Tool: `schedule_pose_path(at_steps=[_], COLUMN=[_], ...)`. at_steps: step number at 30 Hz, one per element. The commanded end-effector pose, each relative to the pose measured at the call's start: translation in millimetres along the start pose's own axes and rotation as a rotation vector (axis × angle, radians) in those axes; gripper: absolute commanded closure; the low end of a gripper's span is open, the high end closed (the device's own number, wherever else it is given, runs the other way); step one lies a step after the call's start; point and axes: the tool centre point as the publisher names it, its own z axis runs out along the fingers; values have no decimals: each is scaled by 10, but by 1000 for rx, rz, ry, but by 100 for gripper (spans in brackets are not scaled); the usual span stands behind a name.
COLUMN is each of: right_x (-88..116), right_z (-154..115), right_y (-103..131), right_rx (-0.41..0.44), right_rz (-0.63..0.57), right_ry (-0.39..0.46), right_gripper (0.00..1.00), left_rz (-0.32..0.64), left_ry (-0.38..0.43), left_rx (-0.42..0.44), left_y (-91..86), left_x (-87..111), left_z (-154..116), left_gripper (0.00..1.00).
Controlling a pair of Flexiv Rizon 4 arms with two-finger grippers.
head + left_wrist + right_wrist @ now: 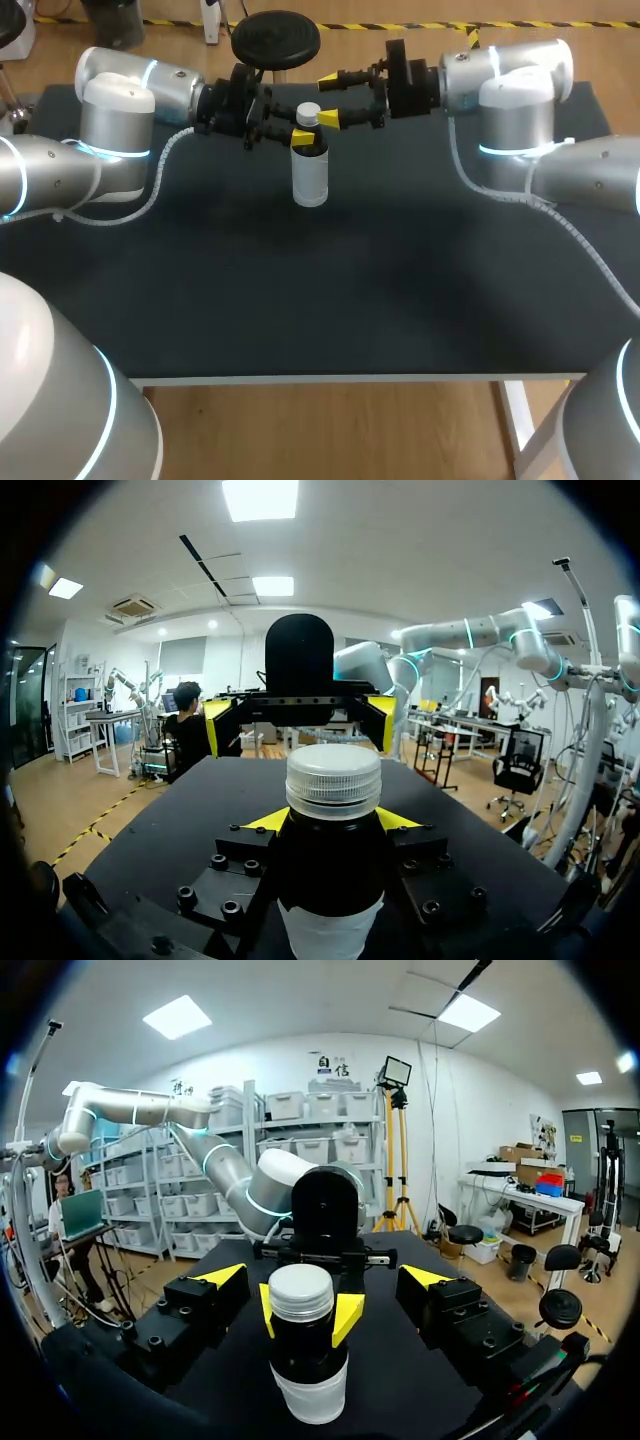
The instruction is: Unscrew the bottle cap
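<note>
Two grippers met at one bottle [310,178]. On the left, my left gripper [300,138] was closed tight on the bottle's dark top part, with one yellow tip on each side, just under the cap [308,113]. I think it held there so the bottle could not spin. The bottle stood up straight on the black table [350,300], near the back and the middle. The white cap looked screwed on. On the right, my right gripper [330,100] was wide open, with one finger on each side of the cap, touching nothing. I think it sat there ready to close and twist.
</note>
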Motion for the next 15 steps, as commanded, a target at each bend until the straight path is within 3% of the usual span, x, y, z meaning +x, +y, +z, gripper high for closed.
schedule_pose_path(at_steps=[1, 15], right_x=[11, 37], right_z=[22, 156], right_y=[-13, -48], right_rx=[-4, -19], right_rz=[0, 14], right_ry=[3, 24], right_gripper=[0, 0], left_rz=[0, 0], left_ry=[0, 0], left_rx=[-1, -1], left_y=[9, 9], left_x=[1, 1], left_z=[-1, -1], left_gripper=[100, 100])
